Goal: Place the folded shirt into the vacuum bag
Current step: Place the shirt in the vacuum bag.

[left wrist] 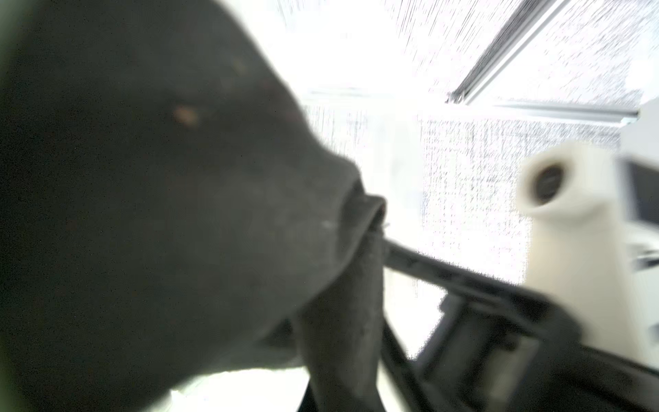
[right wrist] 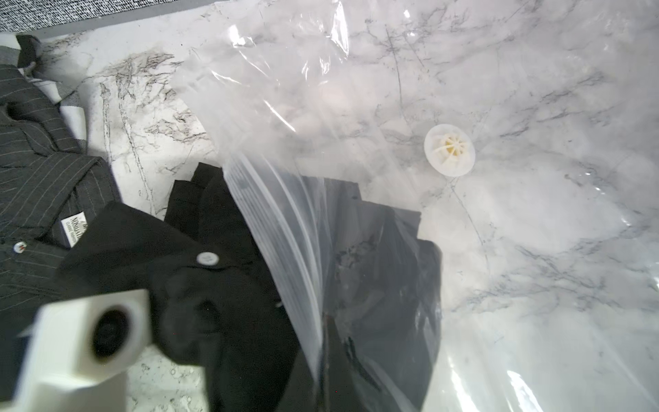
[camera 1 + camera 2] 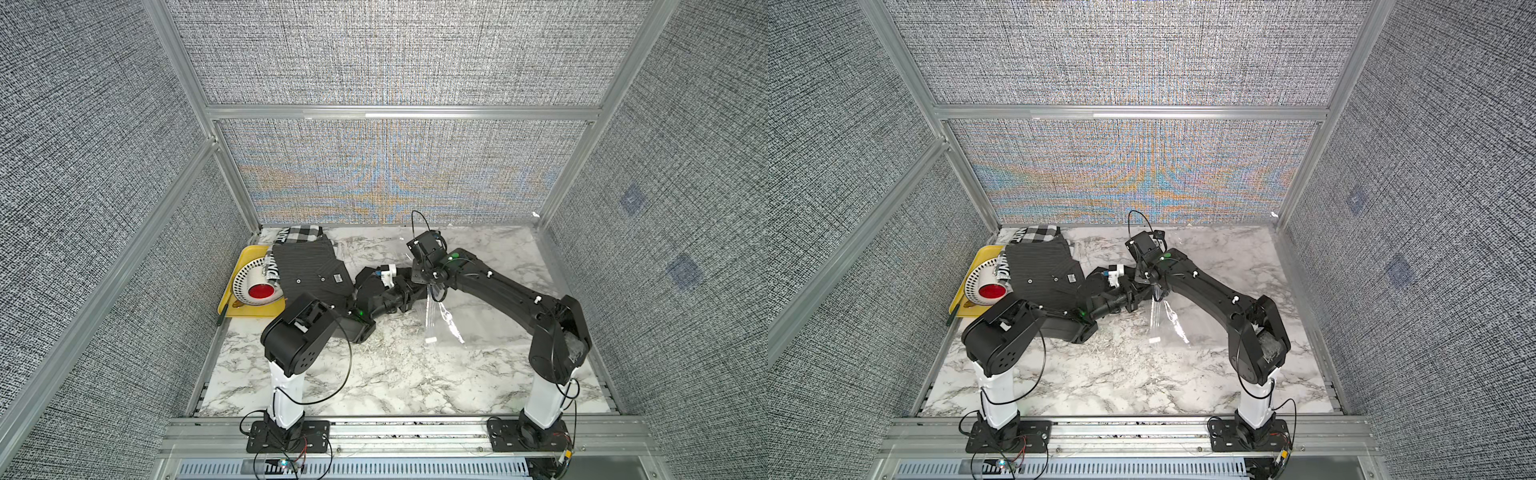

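Note:
The see-through vacuum bag (image 2: 535, 249) lies on the marble table, its round white valve (image 2: 449, 149) facing up. Its small white clip (image 3: 431, 341) rests near the table's middle. My right gripper (image 3: 433, 289) is shut on the bag's zip edge (image 2: 285, 221) and holds the mouth raised. A folded black shirt (image 2: 214, 285) with a white button lies partly inside the mouth, showing grey through the plastic. My left gripper (image 3: 409, 297) is shut on this shirt; dark cloth (image 1: 142, 214) fills the left wrist view and hides the jaws.
A dark pinstriped shirt (image 3: 307, 266) and a checkered cloth (image 3: 303, 233) lie at the back left. Beside them a yellow tray (image 3: 249, 253) holds a white dotted object with a red disc (image 3: 257, 291). Grey panel walls enclose the table on three sides.

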`<state>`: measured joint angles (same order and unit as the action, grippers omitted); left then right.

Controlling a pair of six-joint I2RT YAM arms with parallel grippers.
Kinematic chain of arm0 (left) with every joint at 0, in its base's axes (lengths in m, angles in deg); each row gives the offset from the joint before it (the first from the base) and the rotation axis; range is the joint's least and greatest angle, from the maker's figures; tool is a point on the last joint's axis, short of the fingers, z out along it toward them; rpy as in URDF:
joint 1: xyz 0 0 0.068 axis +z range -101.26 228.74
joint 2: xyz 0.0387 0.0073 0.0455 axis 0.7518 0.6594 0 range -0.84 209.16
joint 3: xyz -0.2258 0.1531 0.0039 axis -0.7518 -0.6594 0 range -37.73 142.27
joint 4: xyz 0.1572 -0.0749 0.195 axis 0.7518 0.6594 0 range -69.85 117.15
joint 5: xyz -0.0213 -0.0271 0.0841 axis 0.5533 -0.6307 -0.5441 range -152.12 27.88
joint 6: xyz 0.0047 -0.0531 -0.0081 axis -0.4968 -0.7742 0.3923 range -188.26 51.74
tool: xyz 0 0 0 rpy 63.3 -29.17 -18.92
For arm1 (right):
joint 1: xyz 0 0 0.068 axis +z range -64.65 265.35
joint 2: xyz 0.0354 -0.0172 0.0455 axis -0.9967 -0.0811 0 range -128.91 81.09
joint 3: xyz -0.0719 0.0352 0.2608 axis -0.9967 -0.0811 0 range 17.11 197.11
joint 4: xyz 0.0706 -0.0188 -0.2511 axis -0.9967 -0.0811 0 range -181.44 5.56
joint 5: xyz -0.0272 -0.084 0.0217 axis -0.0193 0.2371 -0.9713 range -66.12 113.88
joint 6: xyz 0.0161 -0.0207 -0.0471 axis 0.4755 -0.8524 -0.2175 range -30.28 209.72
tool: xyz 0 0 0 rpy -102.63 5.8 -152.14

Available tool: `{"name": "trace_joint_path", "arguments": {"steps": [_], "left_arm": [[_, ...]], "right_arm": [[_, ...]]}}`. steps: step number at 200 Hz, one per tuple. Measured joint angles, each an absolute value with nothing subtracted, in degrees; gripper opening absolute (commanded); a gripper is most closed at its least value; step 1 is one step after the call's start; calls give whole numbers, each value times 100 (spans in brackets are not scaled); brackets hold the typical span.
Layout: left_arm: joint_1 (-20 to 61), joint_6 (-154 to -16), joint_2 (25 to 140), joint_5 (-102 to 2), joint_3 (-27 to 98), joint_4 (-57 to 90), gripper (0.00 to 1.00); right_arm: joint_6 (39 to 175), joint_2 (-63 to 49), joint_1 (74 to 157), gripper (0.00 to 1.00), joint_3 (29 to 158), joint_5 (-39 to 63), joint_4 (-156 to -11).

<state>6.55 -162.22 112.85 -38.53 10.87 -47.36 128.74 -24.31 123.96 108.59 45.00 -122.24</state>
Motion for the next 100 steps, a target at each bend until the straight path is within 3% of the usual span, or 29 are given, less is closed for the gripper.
{"name": "trace_joint_path", "arguments": {"steps": [15, 29, 38, 71, 100], "left_arm": [[454, -16208, 11685, -3822, 1240, -4849, 26], [349, -16250, 11895, -3717, 1210, -4932, 53], [347, -16276, 11873, -3702, 1098, -4967, 63], [386, -15918, 10957, -3547, 711, -4224, 86], [369, -15096, 9831, -3232, 842, -2500, 93]], "right_arm": [[12868, -2462, 12396, 0, 10916, 4461, -12266], [12853, -2508, 12396, 0, 10931, 4443, -12290], [12850, -2523, 12396, 0, 10920, 4443, -12305], [12859, -2495, 12385, 0, 10756, 4498, -12331], [12826, -2361, 12350, 0, 10505, 4555, -12329]]}}
